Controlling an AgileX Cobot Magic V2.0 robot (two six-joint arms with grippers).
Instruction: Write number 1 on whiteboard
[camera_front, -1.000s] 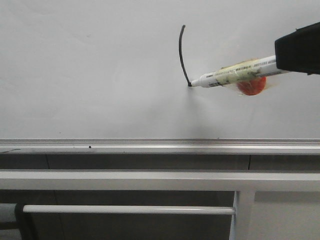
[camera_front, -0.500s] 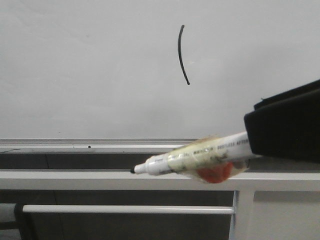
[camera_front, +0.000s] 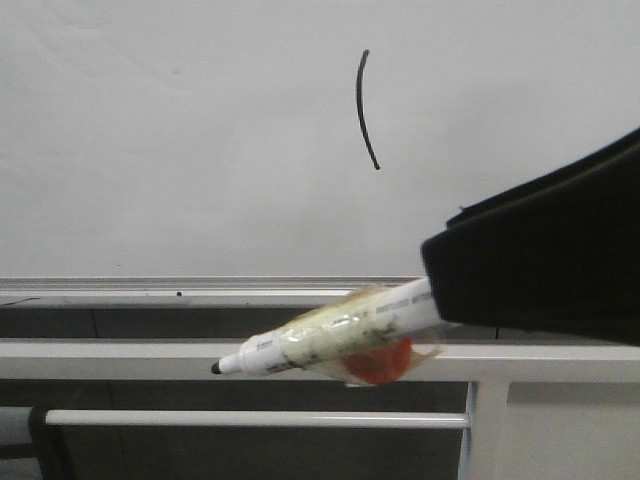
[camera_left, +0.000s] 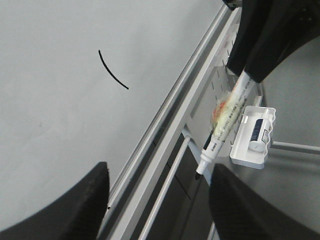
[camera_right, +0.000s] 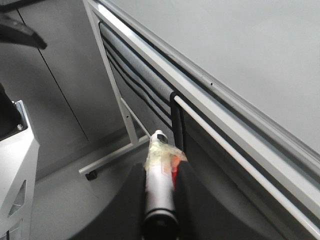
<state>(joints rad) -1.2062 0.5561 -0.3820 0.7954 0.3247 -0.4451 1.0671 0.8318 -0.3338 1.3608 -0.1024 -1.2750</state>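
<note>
**Stroke on the board, pen held clear**

The right gripper (camera_right: 160, 197) is seen with its fingers (camera_right: 186, 185) closed on a marker pen (camera_front: 325, 340), which is gripped at its rear end with the black tip uncapped and pointing away. The pen is wrapped in yellowish tape with an orange patch. In the front view its tip lies below the silver rail (camera_front: 200, 292), in front of the grey-white frame bars (camera_front: 150, 358), and is not touching anything. The left gripper (camera_left: 157, 197) is seen with its fingers (camera_left: 80, 205) spread wide and nothing between them.

The number 1 (camera_front: 366, 110) stands as one thin, slightly curved black line on the whiteboard (camera_front: 150, 140), well above the rail. A white holder (camera_left: 252, 135) hangs near the pen in the left wrist view.

The writing is judged complete. The bare tip could smear ink on the frame or the board if it is swung close in. The pen, being held by its end only, could slip if knocked against a bar.
</note>
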